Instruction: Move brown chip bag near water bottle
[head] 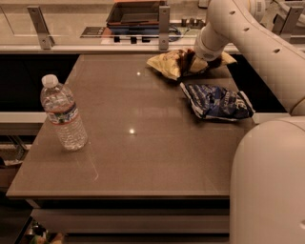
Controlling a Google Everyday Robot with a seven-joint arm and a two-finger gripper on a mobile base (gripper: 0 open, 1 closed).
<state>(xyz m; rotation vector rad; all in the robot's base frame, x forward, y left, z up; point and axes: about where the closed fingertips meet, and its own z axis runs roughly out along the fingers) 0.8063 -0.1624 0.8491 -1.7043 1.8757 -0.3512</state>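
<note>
Worktop: brown chip bag at 1 o'clock, by the far edge. Hand down at its dark middle; whether it grips cannot be told. Blue snack bag near, at 3 o'clock. Water bottle upright at 9 o'clock, well apart.

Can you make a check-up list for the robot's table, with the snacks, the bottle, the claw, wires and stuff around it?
Surface: brown table, smooth, with light glints.
Job's things: brown chip bag crumpled at the far right; water bottle upright near the left edge, cap on, well apart from it.
Clutter: blue and white snack bag lying just in front of the chip bag.
Claw: down at the brown chip bag's dark middle.
Cables: some on the counter behind the table, by the dark tray.
Surroundings: dark tray on the counter behind the table.
</note>
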